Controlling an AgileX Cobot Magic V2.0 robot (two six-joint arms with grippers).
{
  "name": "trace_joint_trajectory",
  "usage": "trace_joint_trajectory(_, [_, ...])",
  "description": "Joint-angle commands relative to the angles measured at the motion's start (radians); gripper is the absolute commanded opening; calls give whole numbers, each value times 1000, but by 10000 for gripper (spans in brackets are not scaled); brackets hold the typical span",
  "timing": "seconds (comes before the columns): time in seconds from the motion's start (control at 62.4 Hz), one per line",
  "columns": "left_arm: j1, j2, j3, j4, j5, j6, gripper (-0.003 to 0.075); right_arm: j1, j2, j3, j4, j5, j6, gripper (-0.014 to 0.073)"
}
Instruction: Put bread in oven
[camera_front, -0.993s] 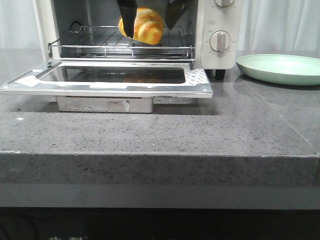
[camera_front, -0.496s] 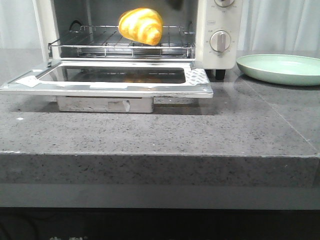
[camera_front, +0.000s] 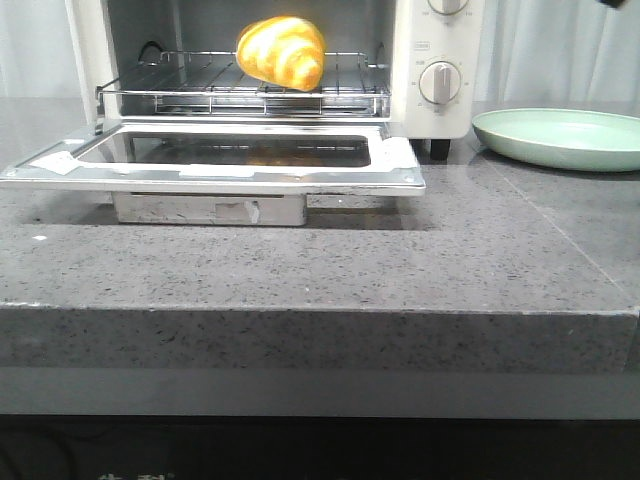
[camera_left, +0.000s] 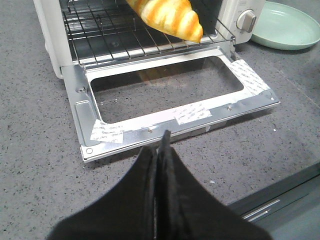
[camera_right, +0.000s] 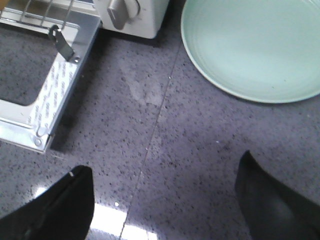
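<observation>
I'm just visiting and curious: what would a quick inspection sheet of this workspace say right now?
Surface: grey speckled stone counter.
Job's things: bread lies on the wire rack inside the oven; oven door is folded down open.
Clutter: pale green plate, nothing on it, beside the oven.
Hands: left hand shut, holding nothing, in front of the door; right hand open over the counter near the plate.
Cables: nothing seen.
Surroundings: white curtain behind.

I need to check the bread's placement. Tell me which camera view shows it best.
The front view: the whole bread sits on the oven wire rack, unobstructed. The left wrist view crops its top at the frame edge. The right wrist view misses it entirely.
</observation>
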Motion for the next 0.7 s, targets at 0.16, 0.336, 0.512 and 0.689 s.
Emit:
trace_joint_trajectory(0.16, [1, -2, -30, -2, -77, -4, -18, -15, -288, 169, -2, -89, -27, 594])
trace_joint_trajectory(0.336, [1, -2, -30, -2, -77, -4, -18, -15, -446, 278, -7, -90, -27, 594])
trace_joint_trajectory(0.512, [1, -2, -30, -2, -77, -4, -18, -15, -537, 335, -11, -92, -27, 594])
trace_joint_trajectory(0.689, [1, -2, -30, -2, -77, -4, -18, -15, -548, 340, -10, -88, -27, 408])
